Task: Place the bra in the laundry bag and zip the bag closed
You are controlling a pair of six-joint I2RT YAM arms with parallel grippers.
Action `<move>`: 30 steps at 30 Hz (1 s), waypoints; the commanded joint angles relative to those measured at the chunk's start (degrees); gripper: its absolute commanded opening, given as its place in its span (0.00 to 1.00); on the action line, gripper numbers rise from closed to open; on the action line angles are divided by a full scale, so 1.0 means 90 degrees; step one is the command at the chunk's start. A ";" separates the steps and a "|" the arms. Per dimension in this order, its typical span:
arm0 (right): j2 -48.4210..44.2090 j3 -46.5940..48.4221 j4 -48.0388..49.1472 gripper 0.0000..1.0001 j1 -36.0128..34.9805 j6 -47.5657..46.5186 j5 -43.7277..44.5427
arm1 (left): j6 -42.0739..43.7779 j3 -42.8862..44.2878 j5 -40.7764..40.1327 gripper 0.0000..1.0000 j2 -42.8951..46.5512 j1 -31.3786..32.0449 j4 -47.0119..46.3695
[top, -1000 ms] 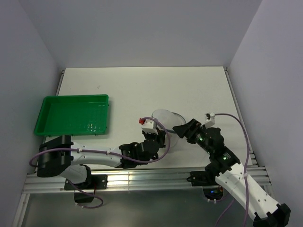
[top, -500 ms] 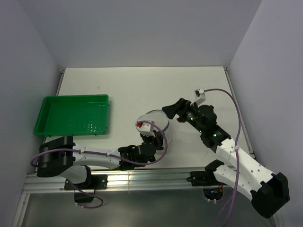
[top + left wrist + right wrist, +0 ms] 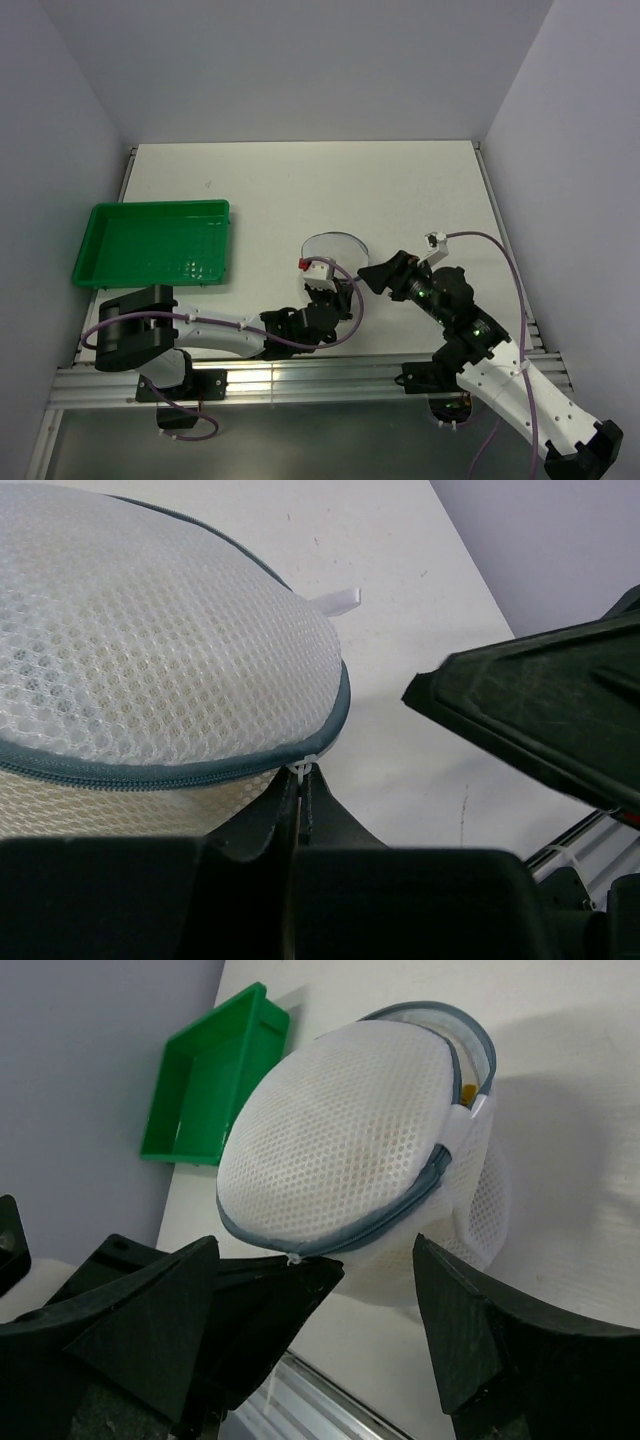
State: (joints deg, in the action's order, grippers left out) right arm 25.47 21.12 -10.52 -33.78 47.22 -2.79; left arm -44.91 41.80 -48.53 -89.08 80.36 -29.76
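Your left claw (image 3: 300,780) is closed tight on the zip edge of the laundry bag (image 3: 150,630); your right claw (image 3: 380,270) stands wide and holds nothing.

The laundry bag lies near the middle of the table (image 3: 300,180), to the right of the green tray (image 3: 155,243); the left claw grips it at the near rim, on the dark blue trim; the right claw is just beside the bag, on its right; the bra (image 3: 468,1091) is inside, you see only a yellow bit where the two halves gape.
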 commanded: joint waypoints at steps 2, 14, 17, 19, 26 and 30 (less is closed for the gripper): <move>0.0088 -0.0393 0.0298 0.77 -0.0114 0.0592 -0.0147 | -0.0157 0.0258 0.0129 0.00 -0.0034 0.0065 -0.0375; 0.0636 -0.0160 0.1033 0.44 -0.0338 0.0339 0.0241 | -0.0176 -0.0015 0.0266 0.00 0.0229 0.0085 -0.0541; 0.0695 -0.0315 0.1169 0.57 -0.0338 0.0465 0.0173 | -0.0245 -0.0113 0.0285 0.00 0.0269 0.0075 -0.0609; 0.0792 -0.0384 0.1490 0.58 -0.0338 0.0544 0.0163 | -0.0235 -0.0104 0.0295 0.00 0.0278 0.0085 -0.0610; 0.0959 -0.0433 0.1931 0.56 -0.0338 0.0583 0.0182 | -0.0216 -0.0084 0.0344 0.00 0.0279 0.0085 -0.0561; 0.1056 -0.0384 0.1863 0.27 -0.0329 0.0544 0.0299 | -0.0225 -0.0104 0.0324 0.00 0.0317 0.0085 -0.0531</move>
State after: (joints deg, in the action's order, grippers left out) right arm 34.48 17.28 2.98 -36.51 52.40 -1.69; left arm -46.24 41.01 -46.26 -88.33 80.64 -32.18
